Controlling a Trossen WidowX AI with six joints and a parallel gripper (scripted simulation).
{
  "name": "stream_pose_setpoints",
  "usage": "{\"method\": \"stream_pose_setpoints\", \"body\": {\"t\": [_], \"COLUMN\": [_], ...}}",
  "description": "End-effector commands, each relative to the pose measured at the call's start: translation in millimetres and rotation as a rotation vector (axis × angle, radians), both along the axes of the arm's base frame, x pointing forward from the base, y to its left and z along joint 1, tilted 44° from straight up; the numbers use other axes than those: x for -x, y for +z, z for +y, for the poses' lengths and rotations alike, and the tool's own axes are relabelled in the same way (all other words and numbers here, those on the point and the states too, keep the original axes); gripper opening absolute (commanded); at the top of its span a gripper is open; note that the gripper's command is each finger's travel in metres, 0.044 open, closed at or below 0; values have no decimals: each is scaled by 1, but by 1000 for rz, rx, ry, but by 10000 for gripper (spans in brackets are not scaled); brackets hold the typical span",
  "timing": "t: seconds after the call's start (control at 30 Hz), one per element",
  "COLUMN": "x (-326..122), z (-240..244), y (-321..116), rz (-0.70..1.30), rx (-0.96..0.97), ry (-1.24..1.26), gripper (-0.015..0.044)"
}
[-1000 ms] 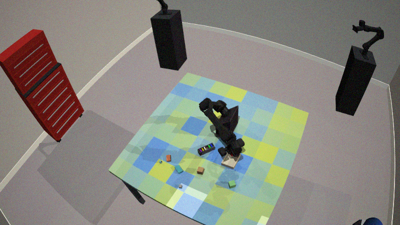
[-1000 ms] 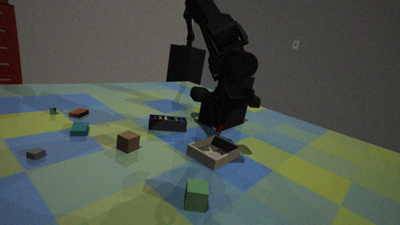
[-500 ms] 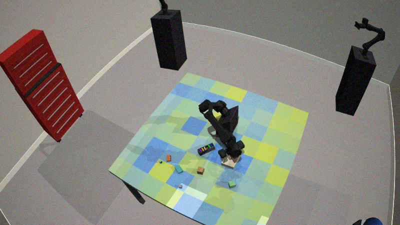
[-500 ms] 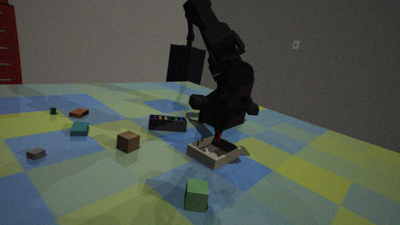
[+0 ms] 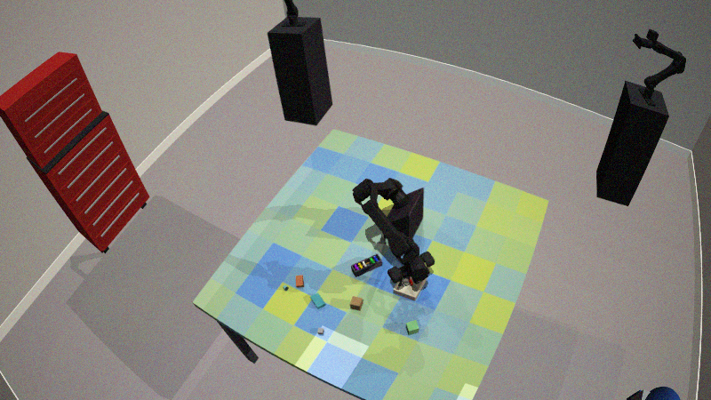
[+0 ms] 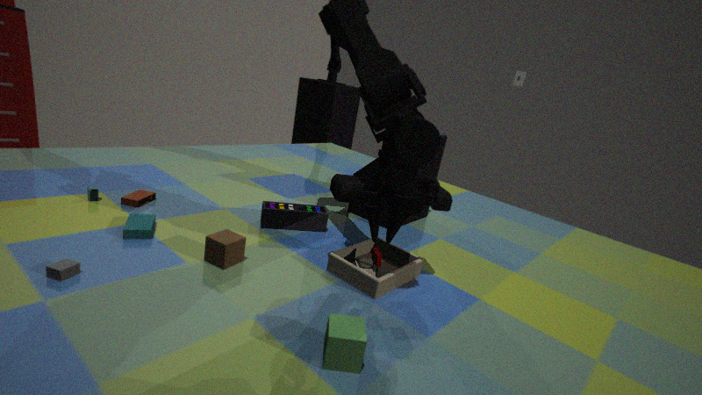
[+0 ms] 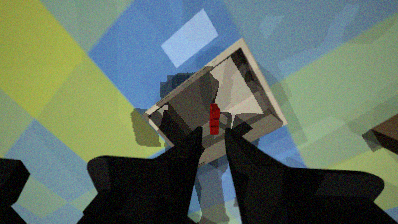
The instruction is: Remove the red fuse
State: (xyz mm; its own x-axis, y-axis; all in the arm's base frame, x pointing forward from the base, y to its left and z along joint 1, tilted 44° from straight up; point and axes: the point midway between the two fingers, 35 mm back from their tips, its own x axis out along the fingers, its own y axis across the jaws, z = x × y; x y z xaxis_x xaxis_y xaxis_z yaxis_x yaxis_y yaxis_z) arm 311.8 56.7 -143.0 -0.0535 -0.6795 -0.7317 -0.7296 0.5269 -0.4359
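The red fuse [image 7: 214, 119] lies inside the beige tray [image 7: 218, 106], free of the fingers; it also shows in the exterior view [image 6: 376, 256]. My gripper [image 7: 213, 131] hangs just above the tray [image 6: 375, 268] with its fingers parted and nothing between them. The dark fuse block [image 6: 293, 215], with several coloured fuses in its top, stands to the left of the tray, apart from the arm. In the top view the gripper [image 5: 411, 279] is over the tray [image 5: 410, 289], and the block [image 5: 368, 266] is to its left.
Loose blocks lie on the mat: brown [image 6: 225, 248], green [image 6: 344, 342], teal [image 6: 139, 226], orange [image 6: 138, 197], grey [image 6: 63, 269] and a small dark teal one [image 6: 92, 194]. A red cabinet [image 5: 69, 144] and two black pillars [image 5: 299, 69] [image 5: 631, 144] stand off the mat.
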Motion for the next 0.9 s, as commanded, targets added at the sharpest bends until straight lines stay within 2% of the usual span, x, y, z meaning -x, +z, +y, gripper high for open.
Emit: {"method": "stream_pose_setpoints", "body": {"t": [0.0,0.2,0.33,0.87], "x": [0,-1,-2,-1], "z": [1,3,26,25], "y": [1,3,27,27], "rz": [-2,-1,4,9], "rx": [0,0,2,5], "ry": [1,1,8,13], "gripper": [184,330,330,330]}}
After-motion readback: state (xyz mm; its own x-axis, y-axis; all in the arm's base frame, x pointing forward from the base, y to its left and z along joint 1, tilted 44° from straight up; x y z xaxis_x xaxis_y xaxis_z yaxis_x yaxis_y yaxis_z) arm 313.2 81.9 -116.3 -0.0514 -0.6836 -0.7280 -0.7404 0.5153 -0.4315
